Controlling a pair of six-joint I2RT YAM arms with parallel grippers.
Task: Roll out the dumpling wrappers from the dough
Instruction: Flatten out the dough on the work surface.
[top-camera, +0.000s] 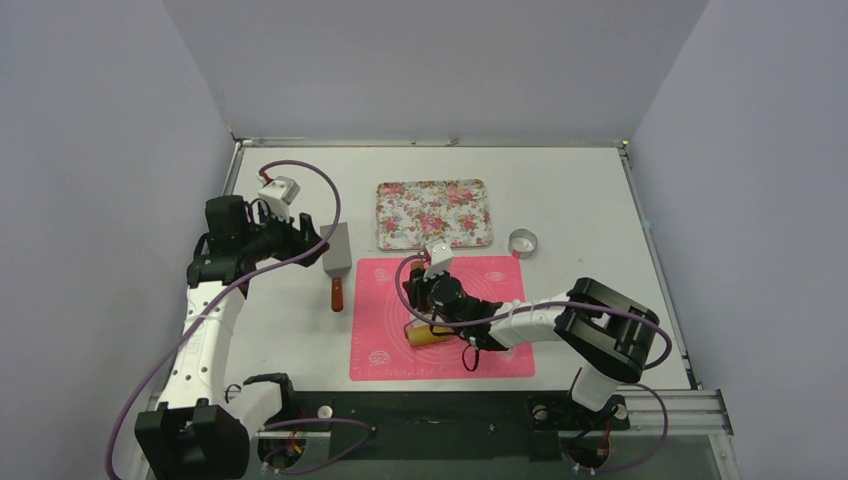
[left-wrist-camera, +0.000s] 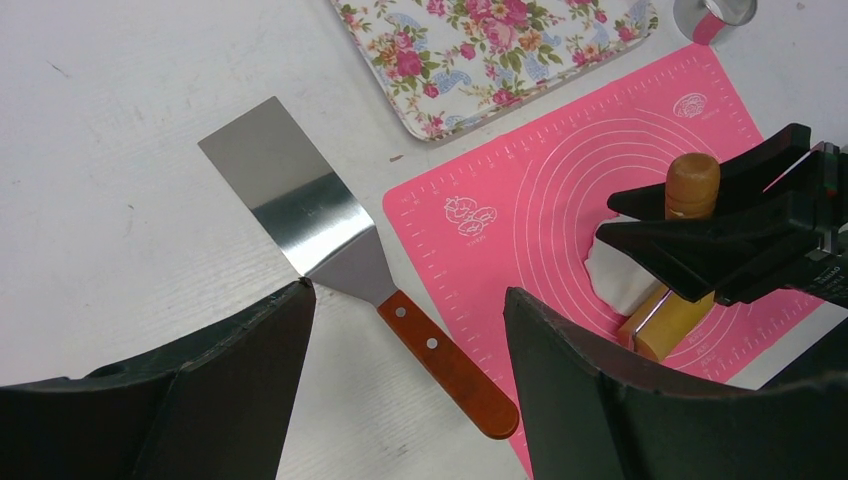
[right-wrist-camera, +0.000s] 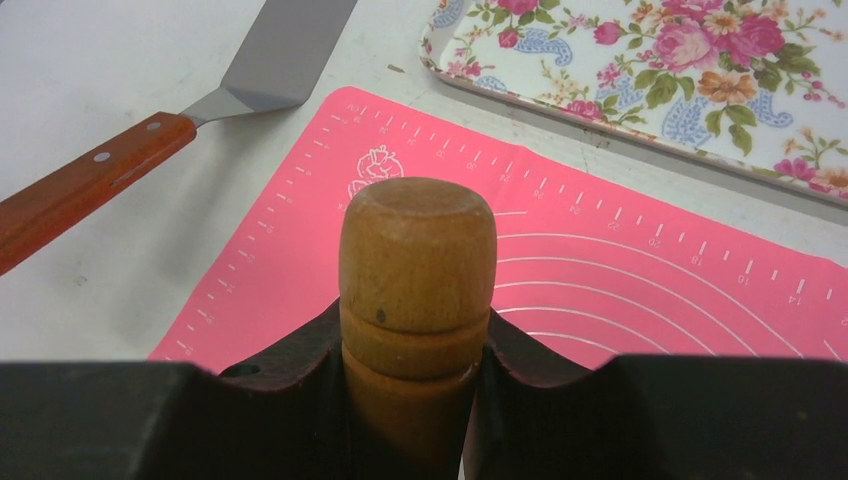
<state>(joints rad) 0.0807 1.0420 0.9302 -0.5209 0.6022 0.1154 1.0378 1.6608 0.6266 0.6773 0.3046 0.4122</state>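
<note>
Dough (left-wrist-camera: 618, 276): a white lump on the pink mat (top-camera: 500, 350), left of the mat's middle and toward the near edge of the table (top-camera: 580, 190). It sits directly under the rolling pin (right-wrist-camera: 415, 270) and is partly hidden by it. Only its rounded left part shows, so I can't tell its outline or long axis. No round wrappers visible.

Handling, my read:
- It looks soft, light and probably tacky, so it will smear or tear if pinched.
- Don't grip it directly. Work it through the pin, and lift it later with a flat blade slid underneath.
- The pin is stiff wood and the neck below the knob is the right hold. Press evenly or the sheet will go thin on one side.

Pin axis: roughly left-to-right across the mat, with the free knob at the top of the upright handle and the roller at its lower end.

Right end effector (right-wrist-camera: 412, 335): clamped on the pin's handle neck, one finger on each side and the knob poking out above.

Left end effector (left-wrist-camera: 410, 400): fingers wide apart, holding nothing, hovering over the spatula (left-wrist-camera: 300, 200). The spatula lies on the table just off the mat's left edge, blade toward the far edge.

Floral tray (top-camera: 435, 213) sits behind the mat, with the ring cutter (top-camera: 523, 242) just off its right end.
</note>
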